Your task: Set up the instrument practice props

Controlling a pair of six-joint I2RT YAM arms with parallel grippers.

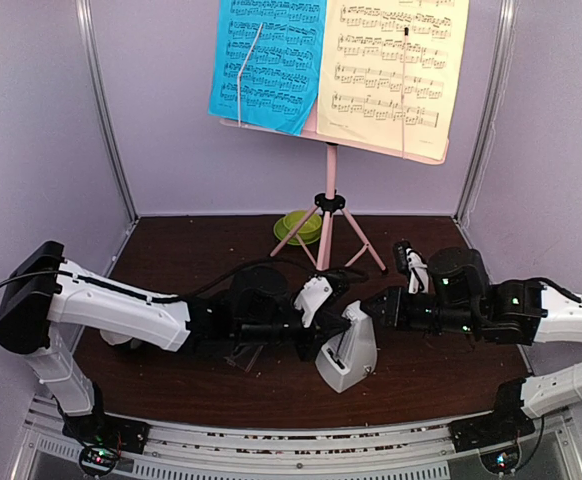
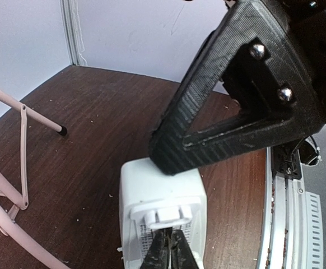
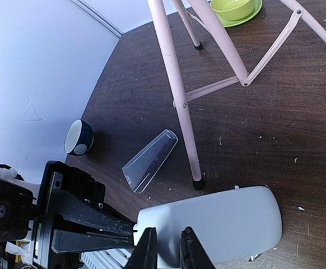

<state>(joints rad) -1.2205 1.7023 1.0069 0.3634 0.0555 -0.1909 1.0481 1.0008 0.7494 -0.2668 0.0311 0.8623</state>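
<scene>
The white metronome [image 1: 347,350] stands on the dark table between both arms, without its cover. My left gripper [image 2: 171,251] is shut at its scale face, just under the top cap, with something thin pinched between the fingers. My right gripper [image 3: 167,249] is at the back of the metronome's [image 3: 224,221] narrow upper end, its fingers nearly shut against the white body. The clear cover [image 3: 150,161] lies flat on the table to the left. Behind, the pink music stand [image 1: 328,200] is upright and carries the blue sheet [image 1: 266,60] and the pale-yellow sheet [image 1: 396,65].
The stand's tripod legs [image 3: 177,89] spread close behind the metronome. A green cup and saucer [image 1: 299,226] sit by the back wall under the stand. A small white-and-black bowl [image 3: 79,137] rests at the far left. Walls enclose the table on three sides.
</scene>
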